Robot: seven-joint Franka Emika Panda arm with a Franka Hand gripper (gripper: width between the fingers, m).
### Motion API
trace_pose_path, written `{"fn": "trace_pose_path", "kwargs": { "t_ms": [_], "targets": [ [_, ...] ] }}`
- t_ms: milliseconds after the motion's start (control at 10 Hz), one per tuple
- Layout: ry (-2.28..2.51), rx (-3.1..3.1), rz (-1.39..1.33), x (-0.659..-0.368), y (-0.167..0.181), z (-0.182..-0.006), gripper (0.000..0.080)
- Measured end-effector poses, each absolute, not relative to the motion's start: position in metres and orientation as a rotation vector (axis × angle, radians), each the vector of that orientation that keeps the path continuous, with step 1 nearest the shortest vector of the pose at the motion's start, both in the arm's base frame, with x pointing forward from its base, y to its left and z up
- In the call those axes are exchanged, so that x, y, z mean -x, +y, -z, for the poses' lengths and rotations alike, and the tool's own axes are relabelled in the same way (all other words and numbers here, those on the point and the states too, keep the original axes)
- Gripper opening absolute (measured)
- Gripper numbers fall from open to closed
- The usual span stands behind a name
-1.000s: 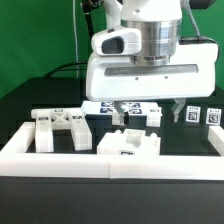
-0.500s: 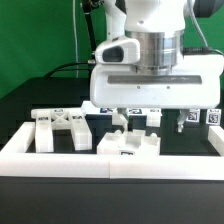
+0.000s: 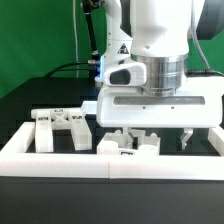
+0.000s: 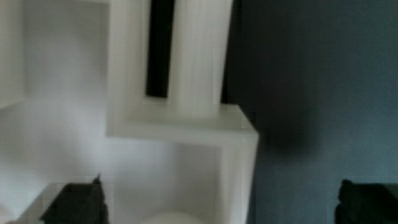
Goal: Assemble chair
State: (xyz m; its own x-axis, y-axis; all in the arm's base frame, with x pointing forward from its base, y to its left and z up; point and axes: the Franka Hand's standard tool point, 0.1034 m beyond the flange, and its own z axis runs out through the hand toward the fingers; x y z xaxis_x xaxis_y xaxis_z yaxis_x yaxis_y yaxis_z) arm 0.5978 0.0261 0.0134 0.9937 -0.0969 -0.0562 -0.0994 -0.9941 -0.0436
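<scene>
Fingers, spread wide, have sunk lower over the notched block.

The X-braced panel stood on the table, toward the exterior view's left. The notched block sat near it, on its right. The low wall ran in front of both. The gripper hung just above the block.
</scene>
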Motion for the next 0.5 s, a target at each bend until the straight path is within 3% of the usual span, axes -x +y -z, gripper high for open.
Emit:
{"fn": "trace_pose_path", "kwargs": {
  "t_ms": [200,300,400,500],
  "targets": [
    [0.145,3.091,-0.062,-0.5985,0.0255,-0.0112,0.0399],
    [0.143,3.091,-0.062,-0.5985,0.0257,-0.0112,0.0399],
    [0.140,3.091,-0.062,-0.5985,0.0259,-0.0112,0.0195],
    [0.138,3.091,-0.062,-0.5985,0.0261,-0.0112,0.0195]
  ]
}}
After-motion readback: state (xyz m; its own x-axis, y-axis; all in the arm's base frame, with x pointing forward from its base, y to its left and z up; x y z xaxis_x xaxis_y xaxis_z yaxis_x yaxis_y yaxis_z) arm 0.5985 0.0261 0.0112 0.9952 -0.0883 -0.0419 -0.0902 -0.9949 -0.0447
